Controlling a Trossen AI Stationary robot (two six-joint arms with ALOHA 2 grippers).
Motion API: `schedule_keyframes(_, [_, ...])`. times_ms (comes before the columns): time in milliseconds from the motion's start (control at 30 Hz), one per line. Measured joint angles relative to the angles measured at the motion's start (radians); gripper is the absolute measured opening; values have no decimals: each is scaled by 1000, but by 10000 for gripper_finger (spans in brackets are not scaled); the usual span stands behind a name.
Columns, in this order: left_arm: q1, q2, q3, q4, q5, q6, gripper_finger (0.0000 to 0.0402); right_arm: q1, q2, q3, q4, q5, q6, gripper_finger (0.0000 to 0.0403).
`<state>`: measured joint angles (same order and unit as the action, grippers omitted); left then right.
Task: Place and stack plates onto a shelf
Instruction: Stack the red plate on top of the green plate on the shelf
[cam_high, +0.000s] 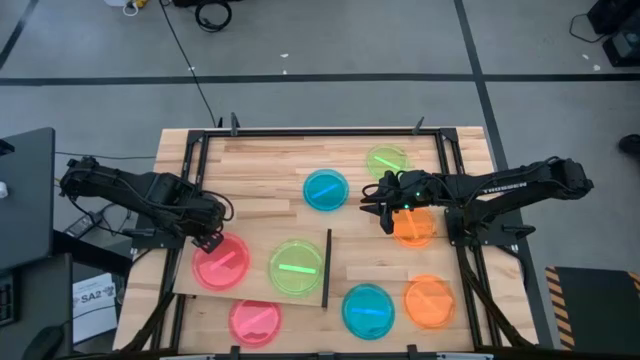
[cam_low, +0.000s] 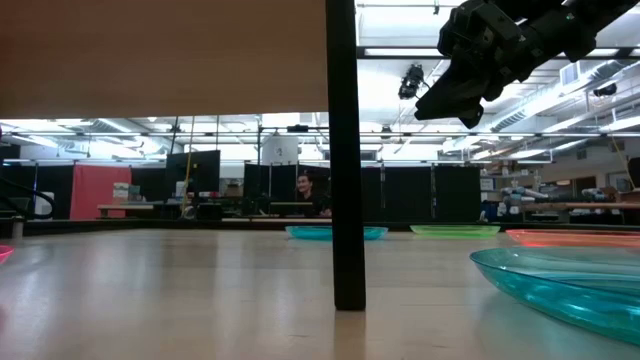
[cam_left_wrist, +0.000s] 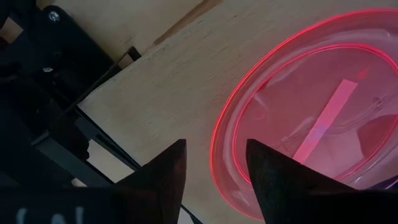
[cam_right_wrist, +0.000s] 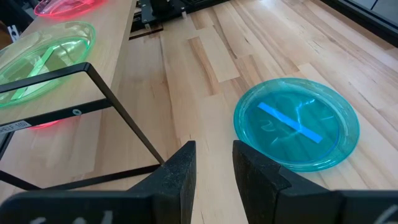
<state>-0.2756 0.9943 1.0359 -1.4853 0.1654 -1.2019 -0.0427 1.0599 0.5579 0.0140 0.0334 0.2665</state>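
Two plates (cam_high: 221, 263) (cam_high: 296, 266) lie side by side on the shelf (cam_high: 252, 293) at the table's (cam_high: 260, 165) near left; a third (cam_high: 255, 321) sits just nearer. Right of the shelf's upright strip (cam_high: 326, 269) lie five more plates, two far (cam_high: 325, 190) (cam_high: 386, 160), one mid (cam_high: 414, 228), two near (cam_high: 368, 310) (cam_high: 430, 301)

A dark hand (cam_low: 447, 103) hangs near a blue plate (cam_low: 560, 285).

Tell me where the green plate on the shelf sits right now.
In the high view the green plate lies flat on the shelf, just right of the pink plate and right beside the shelf's black upright strip.
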Motion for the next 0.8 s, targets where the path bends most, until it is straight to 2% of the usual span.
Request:
schedule_keyframes(367, [0,-9,22,25,-30,6,172,0,0,0,0,0,0,112])
schedule_keyframes(600, [-13,-8,120,81,-193,10,172,0,0,0,7,0,0,112])
schedule_keyframes(800, [-82,-9,157,206,-285,44,172,0,0,0,8,0,0,112])
